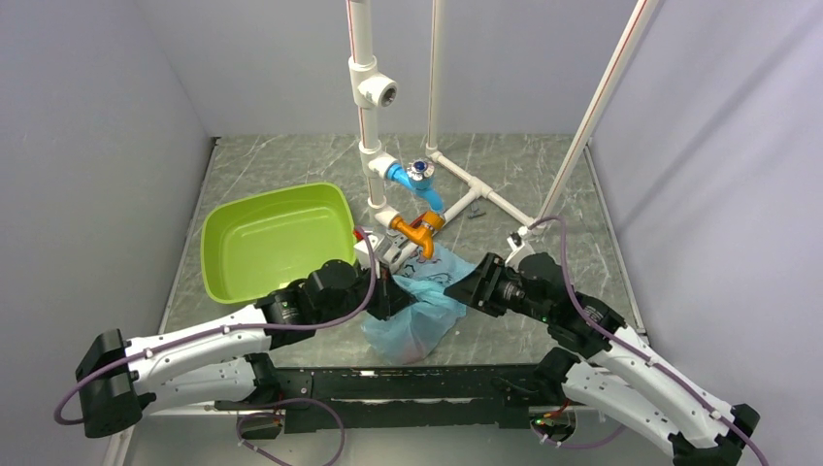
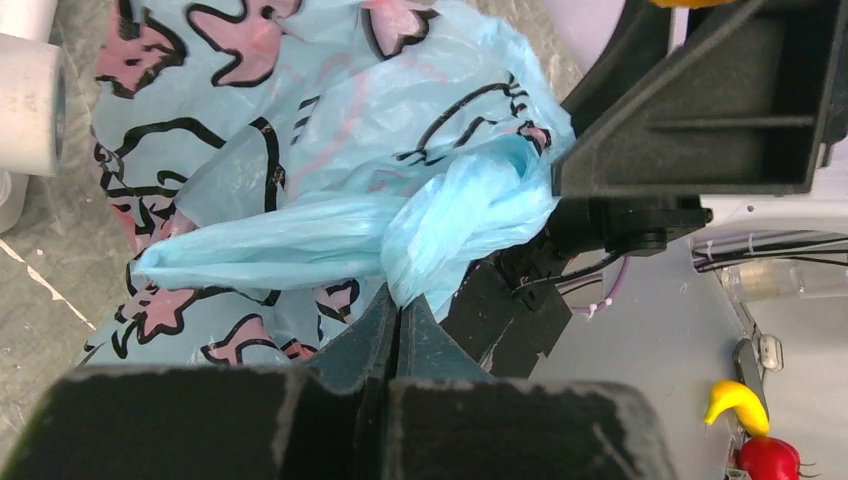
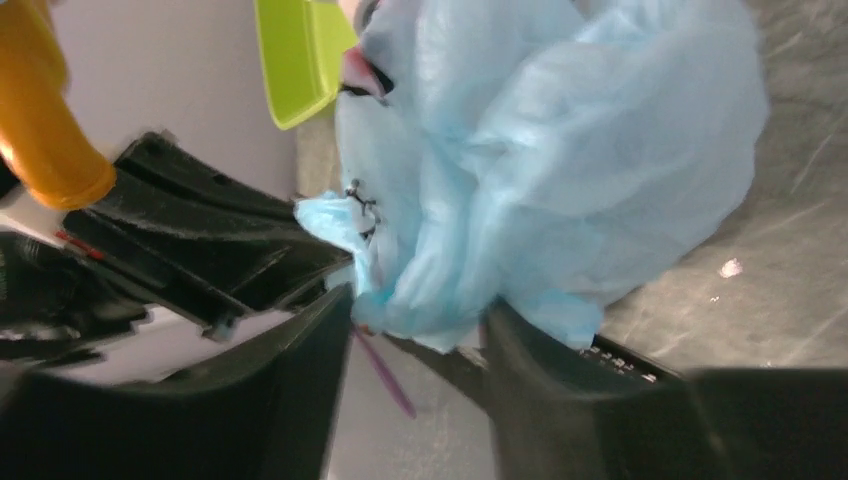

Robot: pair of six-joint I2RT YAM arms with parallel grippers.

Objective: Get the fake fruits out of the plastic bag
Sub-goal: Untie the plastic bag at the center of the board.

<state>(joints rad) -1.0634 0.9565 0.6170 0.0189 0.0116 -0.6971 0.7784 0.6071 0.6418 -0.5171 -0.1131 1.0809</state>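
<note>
The bag (image 1: pixel 419 328) sits on the counter (image 1: pixel 291 160); the left fingers (image 2: pixel 398 312) pinch its twisted neck. Close the spread right fingers (image 1: pixel 470 287) on the opposite fold (fruits hidden inside), then part slowly.

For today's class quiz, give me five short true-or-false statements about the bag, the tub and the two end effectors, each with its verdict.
1. The left end effector is shut on a twisted part of the plastic bag. True.
2. The fingers of the right end effector are pressed together with nothing between them. False: they stand apart, with bag plastic between them.
3. The plastic bag is light blue with pink and black prints. True.
4. The tub lies upside down. False: it stands open side up.
5. The tub is on the left arm's side of the plastic bag. True.
</note>
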